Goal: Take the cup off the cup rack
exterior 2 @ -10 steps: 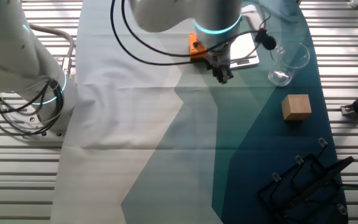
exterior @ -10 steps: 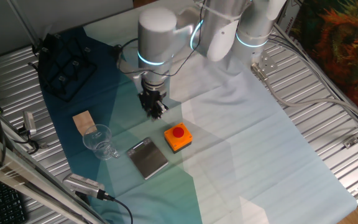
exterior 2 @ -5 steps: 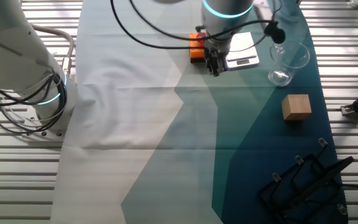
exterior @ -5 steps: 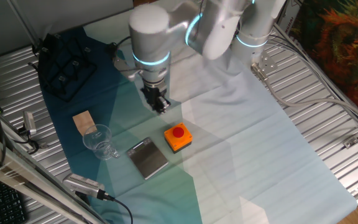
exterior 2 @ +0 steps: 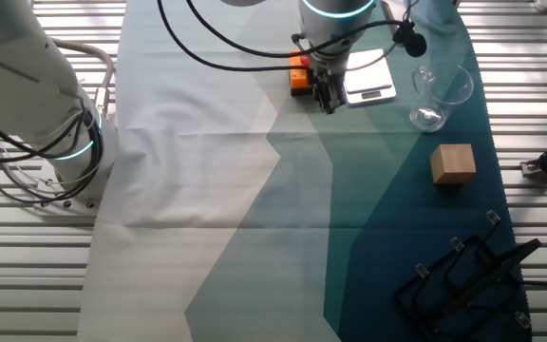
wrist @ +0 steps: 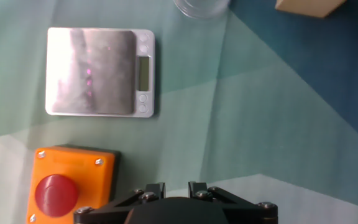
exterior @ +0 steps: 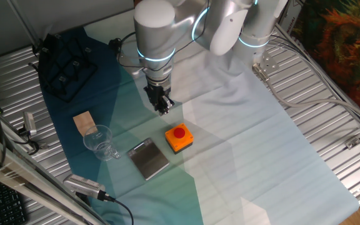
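1. Over the worktop (exterior: 242, 156), your hand (exterior: 162, 109) has drifted slightly between frames; fingers look pressed together, holding nothing.
2. Your cup (exterior: 101, 141) stands beside the wooden block (exterior: 84, 122), well apart from the cup rack (exterior: 64, 65): removal looks done.

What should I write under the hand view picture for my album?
Looking down past the claw at a shiny scale and an orange box with a red button.

No text, label, brand or number can be read anywhere; the scale (wrist: 99, 72) ahead of the gripper (wrist: 171, 190) shows a blank display.
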You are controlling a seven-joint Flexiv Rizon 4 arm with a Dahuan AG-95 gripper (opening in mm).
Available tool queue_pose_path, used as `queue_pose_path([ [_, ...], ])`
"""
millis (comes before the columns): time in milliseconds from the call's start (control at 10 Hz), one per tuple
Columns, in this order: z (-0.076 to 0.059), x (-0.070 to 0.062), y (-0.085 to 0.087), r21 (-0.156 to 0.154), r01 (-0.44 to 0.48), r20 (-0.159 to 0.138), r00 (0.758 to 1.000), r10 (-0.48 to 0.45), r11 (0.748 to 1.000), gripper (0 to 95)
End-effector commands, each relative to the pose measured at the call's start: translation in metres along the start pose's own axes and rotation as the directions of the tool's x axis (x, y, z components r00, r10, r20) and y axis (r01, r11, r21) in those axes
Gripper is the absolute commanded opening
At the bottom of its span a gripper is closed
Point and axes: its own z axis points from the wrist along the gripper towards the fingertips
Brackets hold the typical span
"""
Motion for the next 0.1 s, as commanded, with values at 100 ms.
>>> queue_pose_path([
  [100,0.0124,-0.0020,0.0021,-0.014,-0.001,0.002,1.000,0.001,1.000,19.0],
])
